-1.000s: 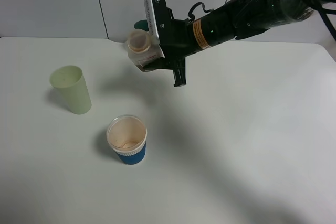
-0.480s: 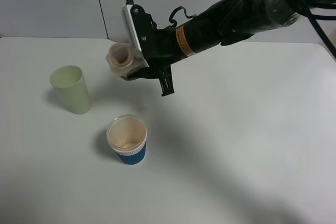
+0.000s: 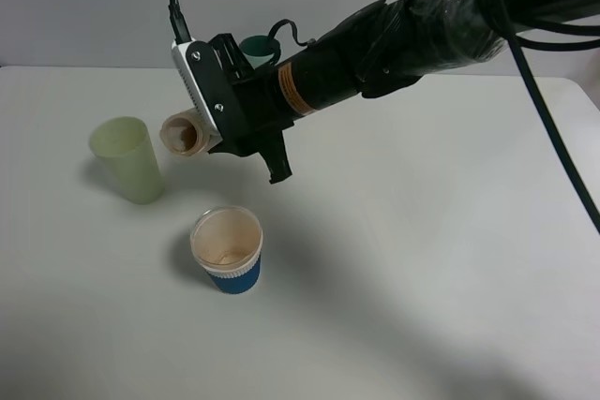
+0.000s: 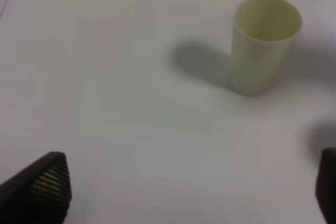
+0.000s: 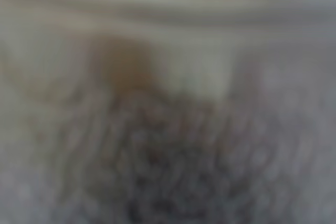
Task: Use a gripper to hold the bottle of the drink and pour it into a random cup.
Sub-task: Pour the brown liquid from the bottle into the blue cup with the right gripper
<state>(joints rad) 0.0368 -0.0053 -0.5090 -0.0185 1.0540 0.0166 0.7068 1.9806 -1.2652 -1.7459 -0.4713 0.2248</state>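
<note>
My right gripper (image 3: 220,133) is shut on the bottle (image 3: 182,134), a small clear bottle with no cap. It holds the bottle tipped almost on its side in the air, mouth toward the left, with brown drink showing at the neck. The cup (image 3: 226,249), short with a blue bottom band and brownish inside, stands below and slightly right of the bottle's mouth. The right wrist view is a close blur of the bottle (image 5: 168,103). My left gripper (image 4: 189,192) is open and empty; it is out of the high view.
A tall pale-green cup stands upright left of the bottle (image 3: 127,159) and shows in the left wrist view (image 4: 264,43). A teal cup (image 3: 255,49) stands at the back, partly behind the right arm. The white table (image 3: 422,259) ends at a grey wall behind.
My right arm has carried the bottle left and lower, toward the cups, and tipped it further onto its side. The cups have not moved.
</note>
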